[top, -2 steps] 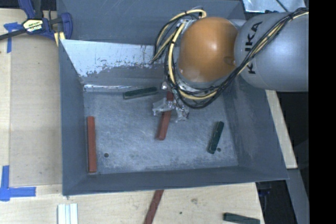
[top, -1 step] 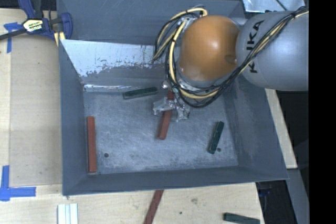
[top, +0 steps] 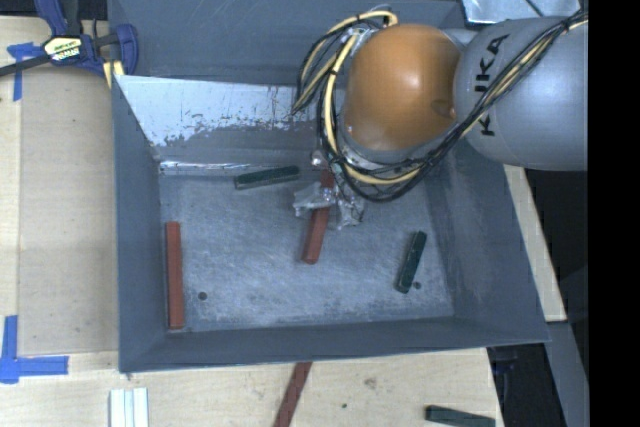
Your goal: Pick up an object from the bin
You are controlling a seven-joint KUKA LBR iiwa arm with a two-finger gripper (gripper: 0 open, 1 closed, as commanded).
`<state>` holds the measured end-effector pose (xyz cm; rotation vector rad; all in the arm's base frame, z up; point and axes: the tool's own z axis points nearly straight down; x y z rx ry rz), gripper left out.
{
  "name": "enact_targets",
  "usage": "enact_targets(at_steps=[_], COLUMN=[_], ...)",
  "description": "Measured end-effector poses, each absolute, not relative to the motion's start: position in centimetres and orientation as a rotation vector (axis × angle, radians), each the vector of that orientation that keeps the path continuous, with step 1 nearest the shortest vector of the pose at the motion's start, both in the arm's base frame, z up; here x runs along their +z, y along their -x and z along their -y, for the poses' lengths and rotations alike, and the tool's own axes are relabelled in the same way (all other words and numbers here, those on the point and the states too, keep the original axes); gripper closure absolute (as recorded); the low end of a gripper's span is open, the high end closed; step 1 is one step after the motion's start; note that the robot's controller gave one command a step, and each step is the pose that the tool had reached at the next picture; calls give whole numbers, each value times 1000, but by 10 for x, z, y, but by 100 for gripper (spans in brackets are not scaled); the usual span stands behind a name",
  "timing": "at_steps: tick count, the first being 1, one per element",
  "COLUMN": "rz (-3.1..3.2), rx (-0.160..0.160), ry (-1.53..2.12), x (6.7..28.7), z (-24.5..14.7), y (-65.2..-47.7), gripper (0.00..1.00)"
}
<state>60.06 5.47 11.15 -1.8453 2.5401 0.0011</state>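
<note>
Camera view: arm (top: 530,95) comes in from the right. The orange cover (top: 400,95) on its wrist sits over the upper middle of the bin (top: 135,245), with yellow and black cables (top: 325,85) looped round the cover's left side.

Gripper (top: 325,203) hangs below the cover, low over the bin floor, near the centre. Its metal end sits right at the upper end of a short red-brown stick (top: 314,243). That stick lies flat on the floor, slightly slanted, with its lower end pointing down-left and its upper end running in under the gripper. The two overlap from this angle; can't tell if they touch. The wrist hides the tip, so can't tell whether the gripper is released, clenched or has the stick in its grasp.

Other pieces on the floor:
- Dark green stick (top: 267,177): just left of the gripper, near the back wall, lying almost level. Close to the gripper but apart from it.
- Second dark green stick (top: 410,262): right of the gripper, toward the right wall, steeply slanted, well apart from the short red-brown stick.
- Long red-brown stick (top: 174,275): along the left wall, running top to bottom, well apart from the rest.

All four lie singly, none touching another.
</note>
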Motion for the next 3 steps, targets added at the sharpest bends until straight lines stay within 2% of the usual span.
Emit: enact_targets(at_steps=[3], rz=[-2539], rx=[-2], ry=[1842], x=[162], z=[-55], y=[-602], gripper=[100])
